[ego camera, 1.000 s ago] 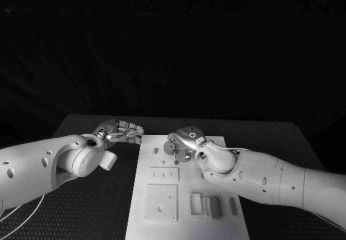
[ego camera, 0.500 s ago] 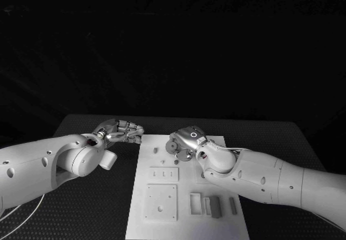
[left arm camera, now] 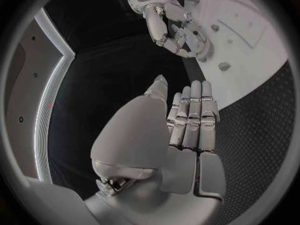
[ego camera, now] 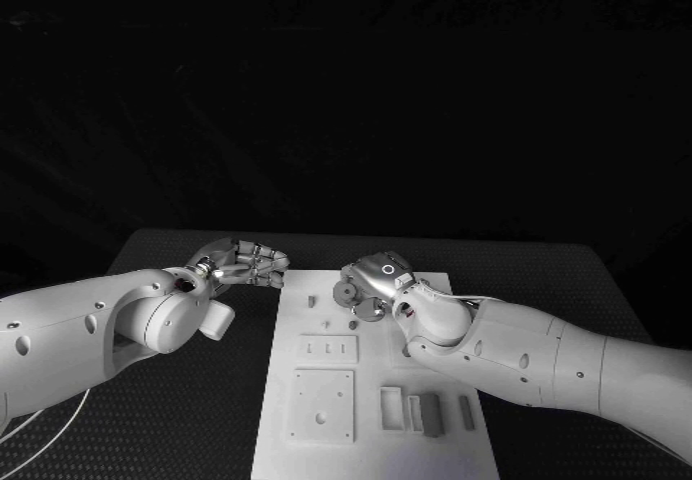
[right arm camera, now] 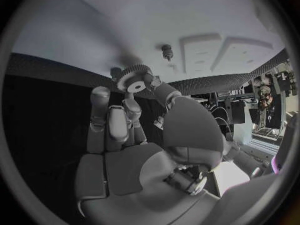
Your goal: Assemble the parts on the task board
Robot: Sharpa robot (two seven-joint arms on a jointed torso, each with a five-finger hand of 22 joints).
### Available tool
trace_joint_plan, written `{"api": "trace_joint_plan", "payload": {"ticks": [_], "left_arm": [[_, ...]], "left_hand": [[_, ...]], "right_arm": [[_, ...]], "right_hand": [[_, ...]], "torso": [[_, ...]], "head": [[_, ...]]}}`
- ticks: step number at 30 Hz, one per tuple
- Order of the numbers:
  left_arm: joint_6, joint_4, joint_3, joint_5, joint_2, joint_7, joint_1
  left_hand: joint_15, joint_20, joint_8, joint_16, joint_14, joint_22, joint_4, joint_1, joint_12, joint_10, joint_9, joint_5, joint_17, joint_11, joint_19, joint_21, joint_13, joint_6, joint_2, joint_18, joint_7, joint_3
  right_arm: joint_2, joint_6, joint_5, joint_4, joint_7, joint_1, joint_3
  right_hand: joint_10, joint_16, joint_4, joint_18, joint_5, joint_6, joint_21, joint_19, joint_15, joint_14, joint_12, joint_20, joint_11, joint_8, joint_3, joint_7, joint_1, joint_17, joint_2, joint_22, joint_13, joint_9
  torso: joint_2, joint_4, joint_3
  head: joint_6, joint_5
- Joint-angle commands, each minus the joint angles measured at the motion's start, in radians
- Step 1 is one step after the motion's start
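I've got the right hand (ego camera: 369, 285) over the far end of the task board (ego camera: 433, 450), pinching a toothed gear (right arm camera: 133, 78) between its fingertips; the right wrist view shows the gear held at the tips, above the board. In the left wrist view the same gear (left arm camera: 201, 41) sits in those fingers above the board's far edge. The gear looks lifted off the board, though I can't tell for sure whether it touches.

My left hand (ego camera: 242, 263) hangs over the black bench (ego camera: 173, 430) just beside the board's far left corner, fingers stretched out and only slightly bent, nothing in them. The left wrist view confirms this: fingers (left arm camera: 190, 120) extended side by side, empty.

On the board, near the right hand, a small peg (ego camera: 353, 323) stands upright, and another small stub (ego camera: 310, 298) sits by the left edge. Closer to me there's a raised plate with three slots (ego camera: 327, 348), then a bigger square plate (ego camera: 323, 403) with small holes. To its right lie upright bar pieces: a pale block (ego camera: 391, 408), a darker bar (ego camera: 430, 413), and a thin one (ego camera: 466, 411), side by side, apart from each other.

The hands are near each other but not touching.
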Motion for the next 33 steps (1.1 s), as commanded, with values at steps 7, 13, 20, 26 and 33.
{"api": "trace_joint_plan", "payload": {"ticks": [7,13,20,26,33], "left_arm": [[0.011,0.004,0.001,-0.004,0.001,0.005,0.002],[0.013,0.004,0.001,-0.006,0.002,0.003,0.003],[0.014,0.004,0.001,-0.007,0.002,0.003,0.004],[0.014,0.004,0.001,-0.007,0.003,0.003,0.005],[0.014,0.004,0.001,-0.007,0.002,0.003,0.005]], "left_hand": [[0.003,0.0,-0.005,-0.006,-0.004,-0.001,-0.001,-0.005,-0.005,0.004,-0.001,0.005,0.001,-0.001,0.001,-0.007,0.002,0.001,-0.003,0.003,0.018,0.002],[0.003,0.0,-0.005,-0.007,-0.004,-0.001,-0.001,-0.005,-0.005,0.004,-0.001,0.005,0.002,-0.001,0.001,-0.007,0.002,0.001,-0.004,0.004,0.018,0.001],[0.003,0.0,-0.005,-0.007,-0.004,-0.001,-0.001,-0.005,-0.006,0.005,-0.002,0.005,0.002,-0.001,0.001,-0.008,0.002,0.001,-0.003,0.003,0.018,0.001],[0.003,0.0,-0.005,-0.008,-0.004,-0.001,-0.001,-0.005,-0.006,0.005,-0.002,0.005,0.003,-0.001,0.001,-0.008,0.002,0.001,-0.004,0.003,0.018,0.001],[0.003,0.0,-0.005,-0.008,-0.004,-0.001,-0.001,-0.005,-0.006,0.005,-0.002,0.005,0.003,-0.001,0.002,-0.008,0.002,0.001,-0.004,0.003,0.018,0.001]], "right_arm": [[0.011,-0.001,-0.006,-0.012,0.006,-0.009,0.0],[0.017,0.003,0.002,-0.021,0.01,-0.011,0.0],[0.023,0.01,0.008,-0.034,0.012,-0.012,0.0],[0.029,0.011,0.019,-0.049,0.014,-0.012,0.0],[0.032,0.017,0.026,-0.058,0.02,-0.012,0.0]], "right_hand": [[-0.009,-0.004,0.005,0.032,0.001,0.067,-0.004,0.003,-0.005,-0.001,-0.007,-0.007,-0.002,0.001,-0.001,0.043,0.009,0.0,0.0,0.013,-0.002,0.001],[-0.01,-0.004,0.006,0.032,0.001,0.066,-0.004,0.003,-0.005,-0.001,-0.007,-0.007,-0.001,0.001,-0.001,0.043,0.01,-0.002,0.001,0.013,-0.003,0.001],[-0.011,-0.005,0.005,0.032,0.001,0.066,-0.005,0.003,-0.005,-0.002,-0.008,-0.007,-0.001,0.001,-0.002,0.043,0.011,-0.003,0.001,0.013,-0.004,0.001],[-0.018,-0.006,0.004,0.032,0.001,0.05,-0.006,0.002,-0.002,-0.003,-0.013,-0.006,0.002,-0.01,-0.004,0.048,0.013,-0.005,0.002,0.014,-0.009,-0.002],[-0.024,-0.007,0.003,0.032,0.001,0.039,-0.008,0.001,0.002,-0.005,-0.017,-0.006,0.007,-0.018,-0.006,0.052,0.015,-0.01,0.001,0.014,-0.014,-0.005]], "torso": [[0.001,0.0004,-0.0004],[0.001,0.0014,-0.0006],[0.0,-0.0001,-0.0003],[0.0,-0.0006,-0.0001],[0.0,0.0006,-0.0003]], "head": [[-0.003,0.003],[-0.006,0.003],[-0.008,0.003],[-0.008,0.003],[-0.007,0.002]]}}
